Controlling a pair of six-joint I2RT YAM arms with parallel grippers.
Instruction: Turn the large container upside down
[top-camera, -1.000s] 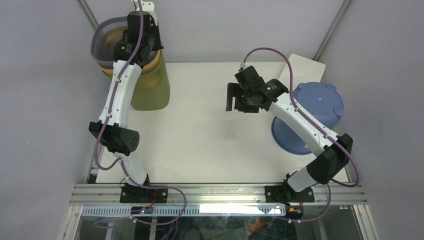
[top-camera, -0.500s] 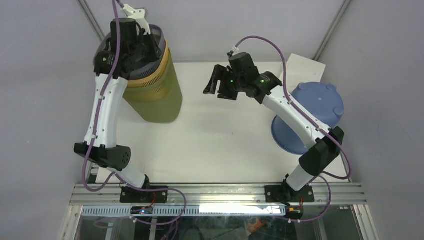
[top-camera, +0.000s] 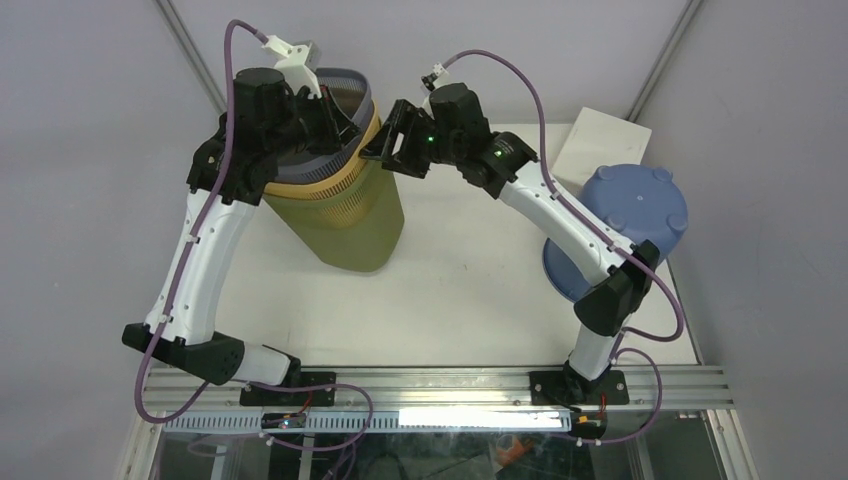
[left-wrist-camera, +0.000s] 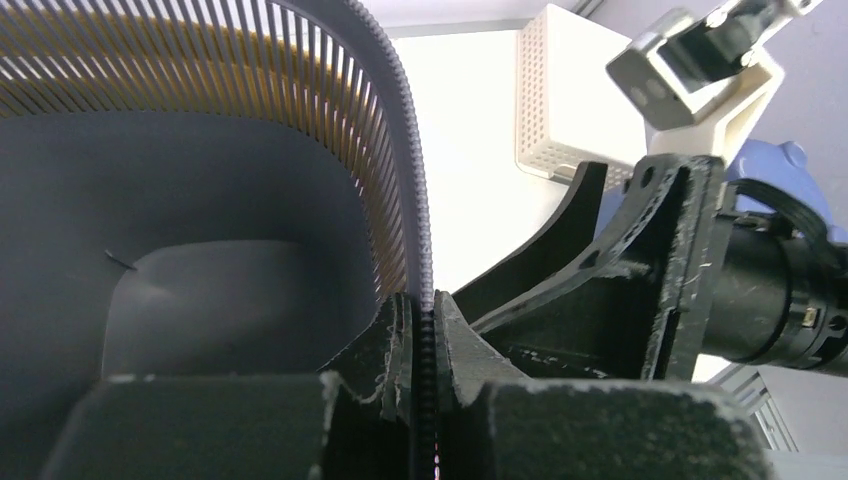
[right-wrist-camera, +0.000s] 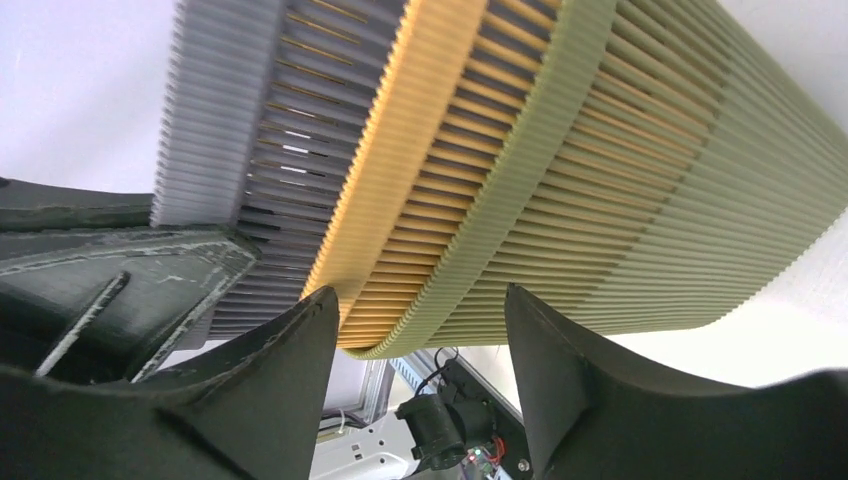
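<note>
While the left tool clamps the grey basket inside the olive container, the right tool gapes.

- Soft, even light falls from overhead; the white table is bright without burning out.
- Shadows are faint: just a pale grey smudge at the foot of the ribbed container.
- A lamp strip glares white along the front rail.
- The corner posts splay outward toward the top view's edges.
- Left wrist view: the left gripper, close to the lens, is dark and blurred; the table behind washes out.
- Right wrist view: the ribs are sharp, while the right gripper is soft-edged and in shade.
</note>
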